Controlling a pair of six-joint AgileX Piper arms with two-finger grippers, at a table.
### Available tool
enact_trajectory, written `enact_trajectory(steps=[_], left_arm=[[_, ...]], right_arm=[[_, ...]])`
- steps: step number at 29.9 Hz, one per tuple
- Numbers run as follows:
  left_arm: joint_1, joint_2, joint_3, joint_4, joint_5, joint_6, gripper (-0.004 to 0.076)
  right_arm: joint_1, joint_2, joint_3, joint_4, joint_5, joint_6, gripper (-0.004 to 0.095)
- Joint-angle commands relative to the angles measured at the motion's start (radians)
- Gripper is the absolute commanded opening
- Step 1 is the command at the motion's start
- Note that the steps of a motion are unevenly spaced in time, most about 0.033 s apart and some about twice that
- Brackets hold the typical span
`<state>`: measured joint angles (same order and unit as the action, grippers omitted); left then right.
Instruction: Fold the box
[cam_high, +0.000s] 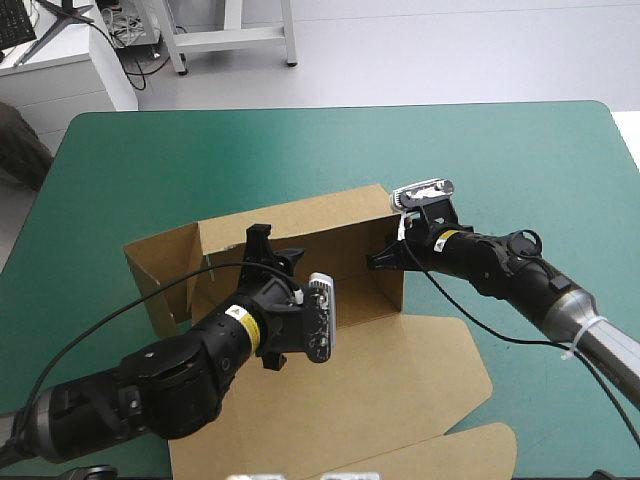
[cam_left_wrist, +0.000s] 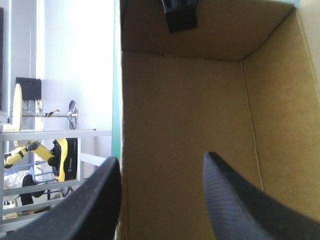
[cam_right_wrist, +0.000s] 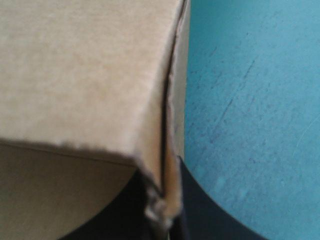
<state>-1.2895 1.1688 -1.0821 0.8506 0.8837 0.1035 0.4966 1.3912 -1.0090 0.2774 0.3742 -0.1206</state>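
At the table's centre, on the teal-green cover (cam_high: 300, 150), the brown box (cam_high: 330, 235) is standing as a part-formed tray. You are pinching its 3 o'clock end wall (cam_high: 392, 290) with the right gripper (cam_right_wrist: 167, 200), black fingers all but closed on the board's edge. Your left gripper (cam_left_wrist: 161, 157) is reaching in from 7 o'clock, fingers spread, a wall edge between them, unclamped. The far wall (cam_high: 320, 215) is standing; the 9 o'clock end (cam_high: 160, 270) is splaying outward; the lid (cam_high: 380, 380) is lying flat toward 6 o'clock. Judgement: roughly half done, with the 9 o'clock end awaiting tucking.
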Motion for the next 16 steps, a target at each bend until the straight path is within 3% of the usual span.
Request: enact_trajectory(steps=[1,6,16], left_arm=[[-0.058,-0.078,-0.033,0.034,-0.011,-0.047,0.0351],[-0.072,-0.132,-0.033,0.067,-0.013,-0.047,0.0298],[0.000,-0.163,-0.081,0.312,0.042,-0.183,0.0296]], right_arm=[[-0.005,-0.004,-0.027,-0.032,-0.066,0.005,-0.0005],[-0.064,-0.003,-0.069,-0.048,-0.003,0.045,-0.0005],[-0.158,-0.003,-0.272,-0.093,0.275,0.043,-0.0005]])
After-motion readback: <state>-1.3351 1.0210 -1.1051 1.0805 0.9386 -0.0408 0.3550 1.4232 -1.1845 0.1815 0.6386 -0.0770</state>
